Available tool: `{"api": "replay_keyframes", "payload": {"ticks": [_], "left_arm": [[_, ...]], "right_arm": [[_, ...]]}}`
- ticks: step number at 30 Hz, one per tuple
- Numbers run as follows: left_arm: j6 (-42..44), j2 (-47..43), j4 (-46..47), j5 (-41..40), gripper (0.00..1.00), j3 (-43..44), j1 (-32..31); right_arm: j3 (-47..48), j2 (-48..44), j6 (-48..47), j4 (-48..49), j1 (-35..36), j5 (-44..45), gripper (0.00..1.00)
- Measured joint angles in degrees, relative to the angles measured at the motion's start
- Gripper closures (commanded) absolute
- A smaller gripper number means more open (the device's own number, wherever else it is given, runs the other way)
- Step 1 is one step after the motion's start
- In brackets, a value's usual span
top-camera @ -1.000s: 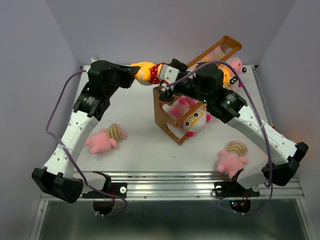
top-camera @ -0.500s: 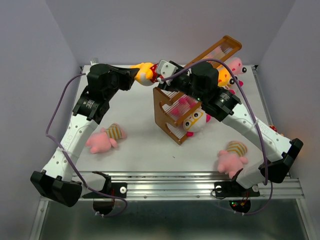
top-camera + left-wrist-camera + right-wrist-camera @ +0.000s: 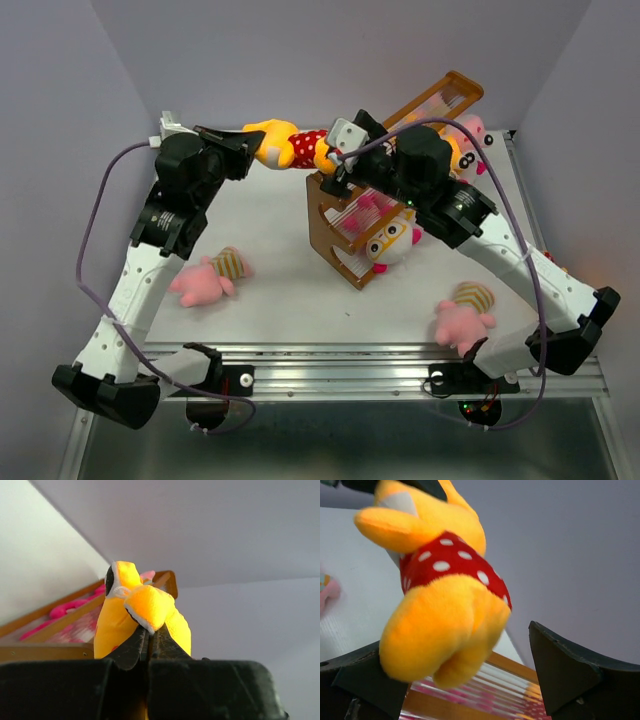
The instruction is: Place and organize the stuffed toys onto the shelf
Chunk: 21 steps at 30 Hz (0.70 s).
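Grey walls box in a white table (image 3: pixel 270 290), and I judge the job well short of finished. My left gripper (image 3: pixel 250 150) is pinched tight on a yellow toy (image 3: pixel 290 148) in red polka dots, holding it in the air just left of the shelf (image 3: pixel 345 215). My right gripper (image 3: pixel 335 160) stands wide, jaws on either side of the toy's other end. A white-faced toy (image 3: pixel 392 240) sits at the shelf's lower tier. One pink toy (image 3: pixel 208 278) lies front left, another pink one (image 3: pixel 463 315) front right, both unshelved.
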Motion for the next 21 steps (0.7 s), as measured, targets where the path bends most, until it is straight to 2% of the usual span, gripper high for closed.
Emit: {"api": "replay_keyframes", "payload": {"ticks": [4, 7, 14, 19, 21], "left_arm": [[8.50, -4.48, -0.15, -4.66, 1.00, 0.52, 1.99], [15.93, -6.78, -0.31, -7.96, 1.00, 1.44, 2.75], [35.87, -8.59, -3.76, -16.63, 1.00, 3.34, 3.08], [44.81, -5.38, -8.74, -18.34, 1.00, 2.21, 4.59], [46.62, -3.85, -9.90, -17.75, 1.00, -0.17, 5.14]], "right_arm": [[-1.09, -3.37, 4.90, -3.54, -4.42, -1.81, 0.06], [-1.09, -5.33, 9.99, -5.92, -12.52, -4.39, 0.06], [-0.42, -6.12, 24.02, -12.79, -37.88, -13.18, 0.09], [1.68, -2.43, 34.82, -17.22, -56.63, -24.74, 0.14], [1.88, -0.76, 37.20, -19.08, -59.93, -26.77, 0.15]]}}
